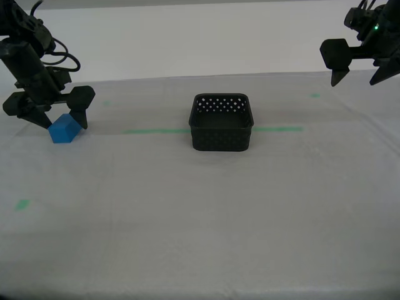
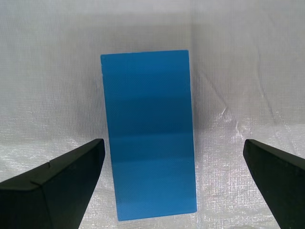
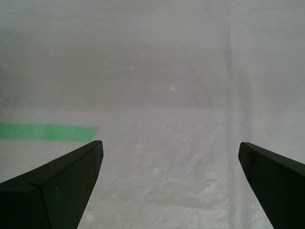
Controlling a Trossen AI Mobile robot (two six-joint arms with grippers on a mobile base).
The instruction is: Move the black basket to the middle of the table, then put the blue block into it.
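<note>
Hovering over the block (image 2: pixel 148 136), the second gripper (image 1: pixel 49 117) is held with its jaws spread apart, one on each side of the block without touching it. This straddle suggests a grasp is being lined up, not yet made. The block, bright blue, lies on the table (image 1: pixel 200 219) near its far edge, at the exterior view's left, and is seen tilted in that view. In the second wrist view its long face runs between the two dark fingers (image 2: pixel 57 183).

The basket (image 1: pixel 222 123) is seen standing upright near the middle of the table, on the green tape line (image 1: pixel 156 131), well apart from the block. It is empty, so the first part of the task looks done and the block has not yet been put in.

The first gripper (image 1: pixel 356 74) is held above the far edge of the table at the exterior view's right, jaws apart and holding nothing, apparently parked clear of the basket. Only bare cloth and a strip of green tape (image 3: pixel 47 132) are seen below it.
</note>
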